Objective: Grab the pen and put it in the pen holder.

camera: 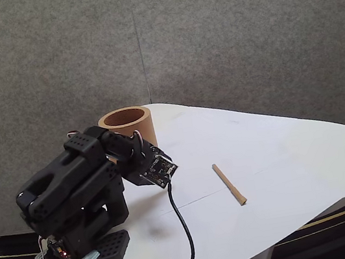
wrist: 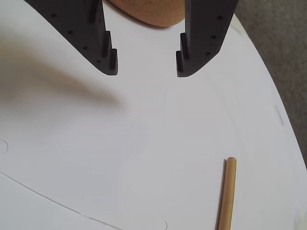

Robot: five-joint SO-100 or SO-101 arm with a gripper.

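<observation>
In the wrist view the gripper [wrist: 146,64] hangs above the white table [wrist: 144,143] with its two dark fingers [wrist: 108,57] spread wide and nothing between them. The pen [wrist: 227,194] lies flat at the lower right, well apart from the fingertips. In the fixed view the pen [camera: 229,184] rests right of the arm [camera: 76,184], and the pen holder [camera: 126,127] stands upright at the table's far left edge

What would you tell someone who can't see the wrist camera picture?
The open end effector hangs over a white table, holding nothing. A tan, pencil-like pen lies flat on the table at the lower right, away from the fingers. The brown pen holder peeks in at the top edge between them.
</observation>
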